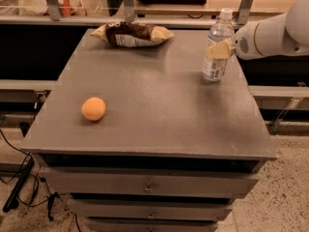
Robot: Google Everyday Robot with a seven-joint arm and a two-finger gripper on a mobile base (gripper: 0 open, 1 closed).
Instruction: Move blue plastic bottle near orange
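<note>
The blue plastic bottle [216, 64] is clear with a white cap and stands upright on the grey table [159, 110] near its back right corner. My gripper [219, 50] reaches in from the right on a white arm [277, 33] and sits at the bottle's mid-height, overlapping its label side. The orange [93, 108] lies on the left part of the table, towards the front, far from the bottle.
A brown-and-yellow snack bag [133, 34] lies at the table's back edge, left of the bottle. Drawers [149, 187] are below the tabletop. A bench with metal posts [128, 4] runs behind. Cables [19, 182] lie on the floor at left.
</note>
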